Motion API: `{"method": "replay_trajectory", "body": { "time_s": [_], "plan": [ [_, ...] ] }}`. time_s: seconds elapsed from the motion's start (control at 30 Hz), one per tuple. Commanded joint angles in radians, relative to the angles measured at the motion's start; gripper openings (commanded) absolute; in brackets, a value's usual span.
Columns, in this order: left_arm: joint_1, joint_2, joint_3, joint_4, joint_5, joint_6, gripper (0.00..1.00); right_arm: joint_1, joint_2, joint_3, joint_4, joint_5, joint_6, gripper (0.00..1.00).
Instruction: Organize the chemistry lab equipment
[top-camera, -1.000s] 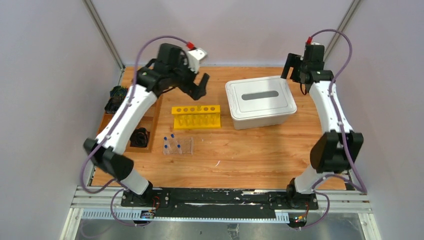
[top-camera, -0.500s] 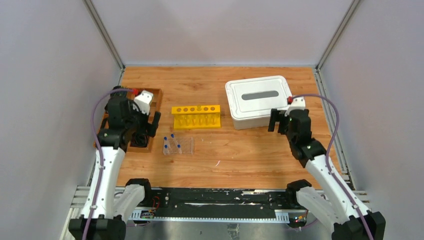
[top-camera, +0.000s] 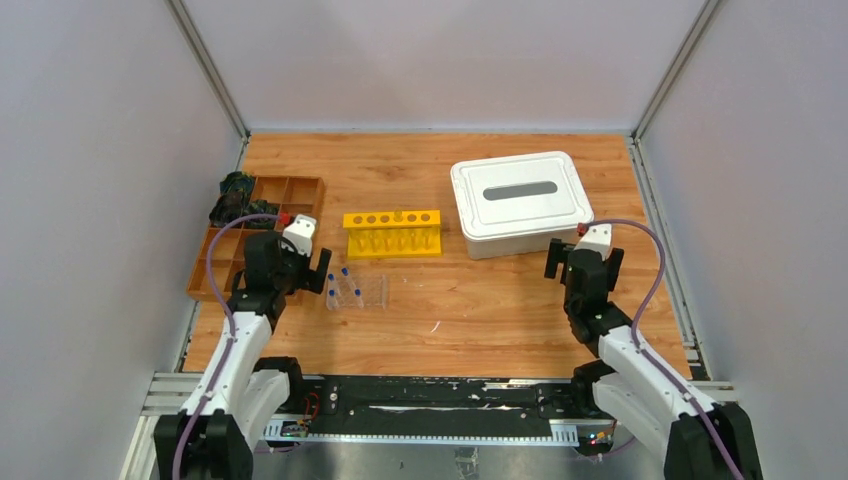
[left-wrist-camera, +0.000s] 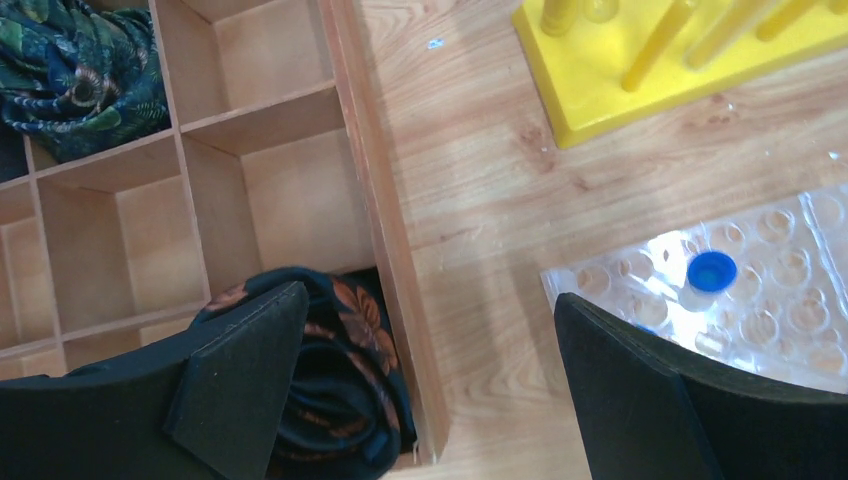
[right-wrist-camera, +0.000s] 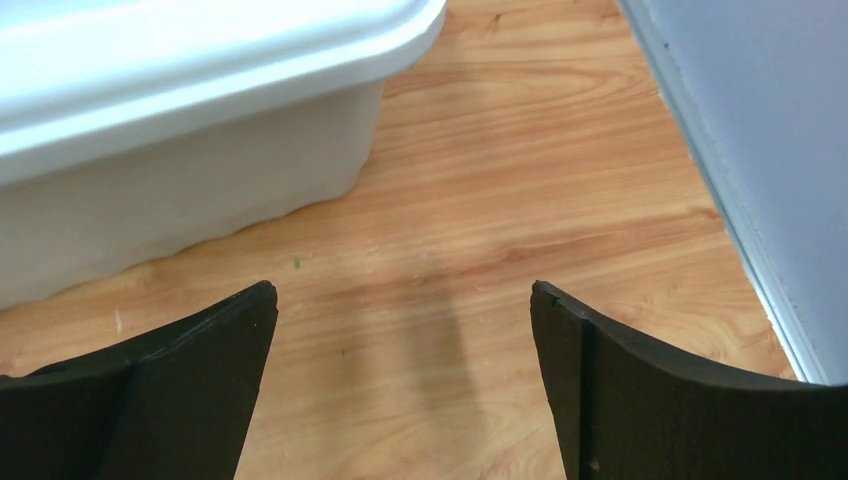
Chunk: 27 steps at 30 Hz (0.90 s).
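The chemistry lab equipment in view is a clear plastic rack (top-camera: 360, 291) (left-wrist-camera: 770, 300) on the wooden table, with several small blue-capped tubes (top-camera: 345, 271) standing in its left part. One blue cap (left-wrist-camera: 711, 271) shows in the left wrist view. My left gripper (top-camera: 308, 274) (left-wrist-camera: 428, 300) hangs open and empty just left of the rack. It straddles the right wall of the wooden tray (left-wrist-camera: 378, 210). My right gripper (top-camera: 583, 260) (right-wrist-camera: 400, 295) is open over bare table, in front of the right corner of the white lidded box (top-camera: 520, 203) (right-wrist-camera: 180, 170).
A yellow tube rack (top-camera: 392, 232) (left-wrist-camera: 640, 85) stands behind the clear one. The compartment tray (top-camera: 305, 185) at the left holds rolled dark cloths (left-wrist-camera: 340, 370) and a green patterned one (left-wrist-camera: 80, 80). A thin white scrap (top-camera: 435, 326) lies on the table. The enclosure wall (right-wrist-camera: 760, 150) is close on the right.
Both arms have drawn back from the far side and folded low toward the near edge. The left came down beside the tray, the right in front of the white box. Both jaws stay open.
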Motion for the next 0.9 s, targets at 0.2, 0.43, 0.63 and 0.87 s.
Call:
{"method": "replay_trajectory", "body": {
  "time_s": [0.2,0.43,0.63,0.87],
  "plan": [
    [0.010,0.165,-0.052,0.425,0.017,-0.088,1.00,-0.019,0.164,-0.097,0.451,0.170,-0.071,1.00],
    [0.013,0.314,-0.066,0.598,0.006,-0.126,1.00,-0.083,0.257,-0.127,0.567,0.161,-0.036,1.00],
    [0.015,0.361,-0.105,0.714,-0.011,-0.121,1.00,-0.169,0.336,-0.095,0.614,0.084,-0.054,1.00],
    [0.016,0.317,-0.204,0.956,-0.020,-0.209,1.00,-0.218,0.431,-0.090,0.701,0.021,-0.052,1.00]
  ]
}}
